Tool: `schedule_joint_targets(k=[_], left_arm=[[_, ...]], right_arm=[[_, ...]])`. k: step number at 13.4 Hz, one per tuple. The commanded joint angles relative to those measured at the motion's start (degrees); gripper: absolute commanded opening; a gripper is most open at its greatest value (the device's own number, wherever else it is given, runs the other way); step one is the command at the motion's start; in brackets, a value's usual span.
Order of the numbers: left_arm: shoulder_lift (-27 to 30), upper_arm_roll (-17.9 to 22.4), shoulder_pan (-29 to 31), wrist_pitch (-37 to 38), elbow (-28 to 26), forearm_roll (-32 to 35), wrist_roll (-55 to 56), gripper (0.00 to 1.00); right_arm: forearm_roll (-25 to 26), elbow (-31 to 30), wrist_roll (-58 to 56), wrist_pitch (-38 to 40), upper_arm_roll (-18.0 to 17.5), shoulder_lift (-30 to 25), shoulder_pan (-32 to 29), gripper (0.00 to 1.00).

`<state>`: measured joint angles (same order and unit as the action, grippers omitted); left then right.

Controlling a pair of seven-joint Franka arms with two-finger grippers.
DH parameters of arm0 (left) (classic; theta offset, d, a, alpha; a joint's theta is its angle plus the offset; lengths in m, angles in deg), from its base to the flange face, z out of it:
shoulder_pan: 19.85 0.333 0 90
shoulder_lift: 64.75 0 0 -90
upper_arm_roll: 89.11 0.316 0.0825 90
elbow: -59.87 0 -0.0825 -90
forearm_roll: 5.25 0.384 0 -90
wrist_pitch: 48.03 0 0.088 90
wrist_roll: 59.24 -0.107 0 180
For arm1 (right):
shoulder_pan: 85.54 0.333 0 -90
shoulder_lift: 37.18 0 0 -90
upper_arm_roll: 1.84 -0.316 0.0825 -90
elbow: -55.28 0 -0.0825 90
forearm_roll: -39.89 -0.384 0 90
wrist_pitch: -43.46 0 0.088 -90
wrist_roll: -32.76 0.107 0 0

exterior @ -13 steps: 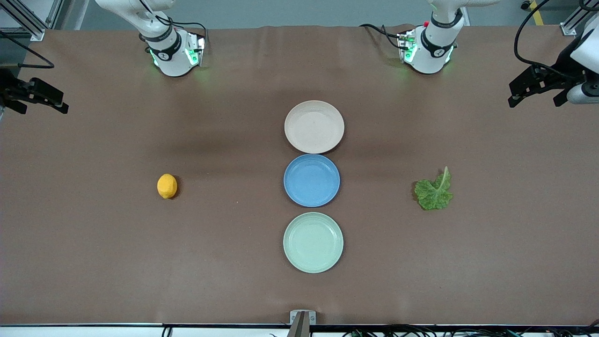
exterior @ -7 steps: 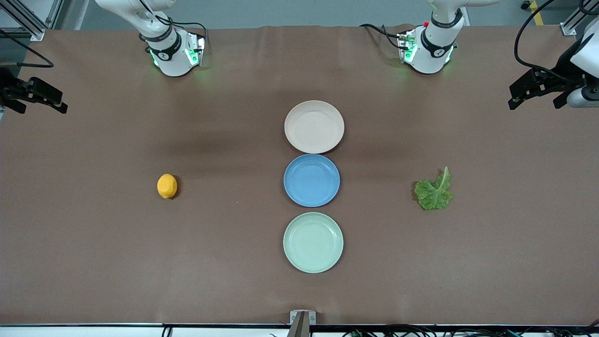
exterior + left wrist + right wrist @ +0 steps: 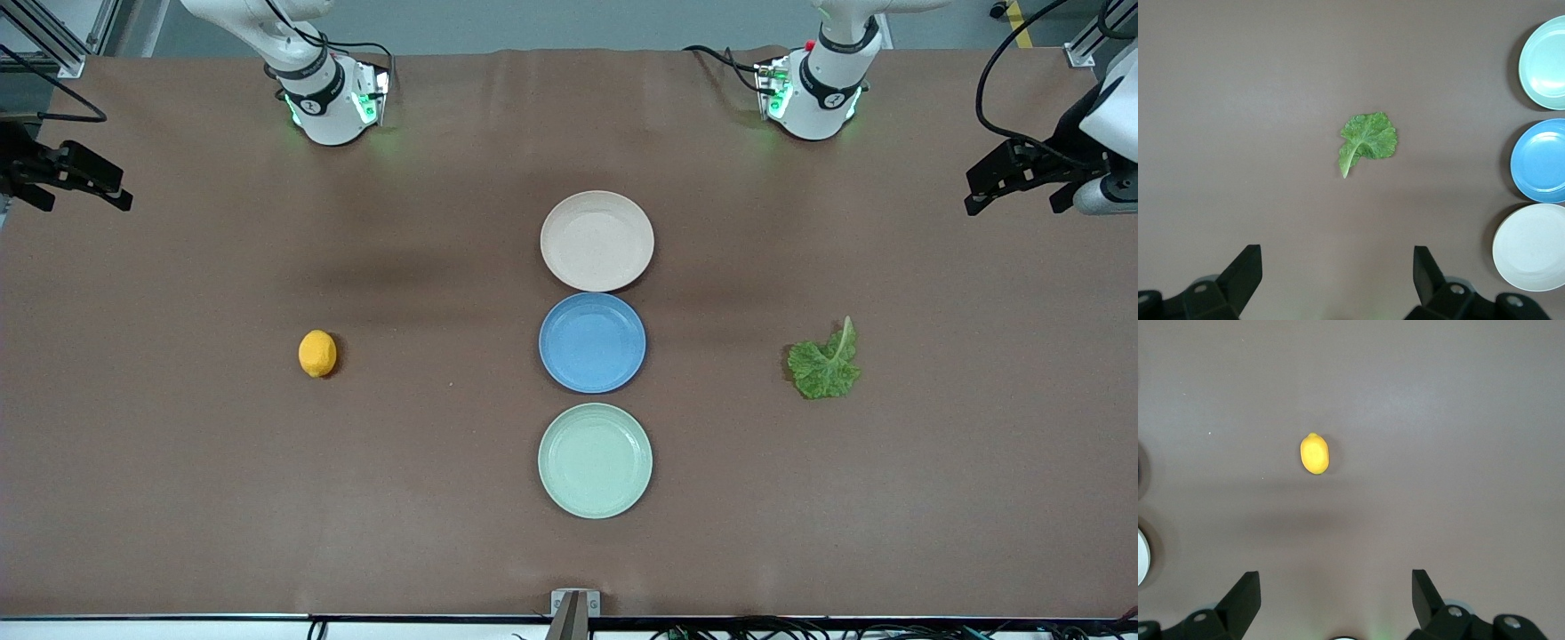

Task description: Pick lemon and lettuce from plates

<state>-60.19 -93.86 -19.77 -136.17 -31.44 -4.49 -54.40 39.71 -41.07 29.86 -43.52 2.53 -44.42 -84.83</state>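
The lemon (image 3: 317,354) lies on the bare brown table toward the right arm's end; it also shows in the right wrist view (image 3: 1315,454). The lettuce (image 3: 826,363) lies on the bare table toward the left arm's end, also in the left wrist view (image 3: 1367,139). The beige-pink plate (image 3: 597,240) and the mint green plate (image 3: 595,460) are empty, with a blue plate (image 3: 592,342) between them. My left gripper (image 3: 1013,178) is open and empty, high over its end of the table. My right gripper (image 3: 76,178) is open and empty, high over its end.
The three plates stand in a line down the table's middle; they show at the edge of the left wrist view (image 3: 1546,60). The arm bases (image 3: 329,102) stand at the table's edge farthest from the front camera. A metal bracket (image 3: 574,603) sits at the nearest edge.
Both grippers have hardly moved, the left a little lower in the front view. The lemon, the lettuce and the plates have not moved.
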Motion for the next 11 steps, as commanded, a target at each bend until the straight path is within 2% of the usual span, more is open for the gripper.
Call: schedule_joint_targets(k=[1, 4, 11], left_arm=[[0.27, -0.09, 0.18, -0.1, 0.6, 0.74, -0.7, 1.0], [0.01, -0.09, 0.18, -0.1, 1.3, 0.56, -1.93, 1.0], [-0.08, 0.09, 0.63, 0.16, 1.91, 0.48, -2.2, 1.0]], right_arm=[[-0.96, -2.27, 0.27, -0.83, -0.07, -2.08, -0.44, 1.0], [-2.89, -2.18, 0.18, -0.65, 0.19, -2.08, -0.71, 1.0], [-2.81, -2.18, 0.01, -0.48, 0.19, -1.9, -0.71, 1.0]])
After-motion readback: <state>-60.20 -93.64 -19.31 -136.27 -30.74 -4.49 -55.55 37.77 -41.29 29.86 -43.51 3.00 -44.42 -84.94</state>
